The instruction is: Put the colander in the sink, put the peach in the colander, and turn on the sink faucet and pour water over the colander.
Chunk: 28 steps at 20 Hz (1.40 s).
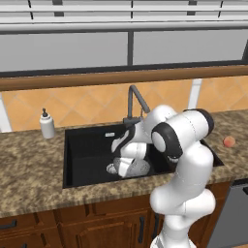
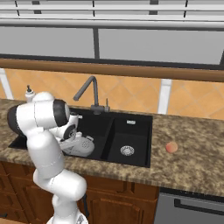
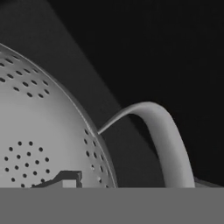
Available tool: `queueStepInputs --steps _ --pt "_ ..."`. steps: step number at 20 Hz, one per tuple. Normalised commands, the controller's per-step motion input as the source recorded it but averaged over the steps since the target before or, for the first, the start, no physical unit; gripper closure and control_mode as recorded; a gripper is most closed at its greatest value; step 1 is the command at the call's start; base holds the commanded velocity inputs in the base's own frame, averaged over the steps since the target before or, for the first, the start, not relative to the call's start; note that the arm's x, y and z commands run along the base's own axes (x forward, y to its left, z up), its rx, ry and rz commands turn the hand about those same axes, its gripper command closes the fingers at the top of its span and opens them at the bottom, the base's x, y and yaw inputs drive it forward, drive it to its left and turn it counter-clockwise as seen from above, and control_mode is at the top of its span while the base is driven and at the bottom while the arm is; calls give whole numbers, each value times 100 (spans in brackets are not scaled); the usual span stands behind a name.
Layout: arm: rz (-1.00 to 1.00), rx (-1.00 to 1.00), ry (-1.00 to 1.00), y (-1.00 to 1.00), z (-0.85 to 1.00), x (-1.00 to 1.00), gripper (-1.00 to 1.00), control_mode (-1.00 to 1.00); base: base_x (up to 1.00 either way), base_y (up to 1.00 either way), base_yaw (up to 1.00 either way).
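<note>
Granite counter (image 1: 29,169) around black sink (image 1: 82,150); gripper (image 1: 127,162) low in left basin, colander (image 1: 138,168) directly beneath, seemingly being set down. Grip state unclear. Peach (image 1: 229,141) waiting far right.

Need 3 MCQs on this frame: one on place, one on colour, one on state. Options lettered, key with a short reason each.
1. Where does the small round orange-red peach lie?
A. in the colander
B. on the speckled granite counter right of the sink
C. in the right basin

2. What colour is the rectangular double-basin sink?
A. black
B. white
C. steel

3. What is the state of the tall dark grey gooseneck faucet?
A. running over the colander
B. dripping into the right basin
C. off

Key: 1 B, the peach sits on the counter, apart from the sink. 2 A, both basins are black. 3 C, no stream falls from the spout; the grey perforated metal colander is low in the left basin.
</note>
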Motion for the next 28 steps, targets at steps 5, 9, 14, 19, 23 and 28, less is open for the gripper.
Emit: queueStepInputs --steps 5,9,14,19,23,28 --pt "-33 -23 14 11 -6 41 100 -100 0 0 0" --pt "-36 -22 15 9 -10 49 100 -100 0 0 0" --pt "-38 -16 20 0 -13 48 100 -100 0 0 0" --pt "-41 -16 15 11 -8 47 100 -100 0 0 0" --pt "-40 -17 10 28 0 58 100 -100 0 0 0" --pt "-39 -18 7 31 0 61 -100 -100 0 0 0"
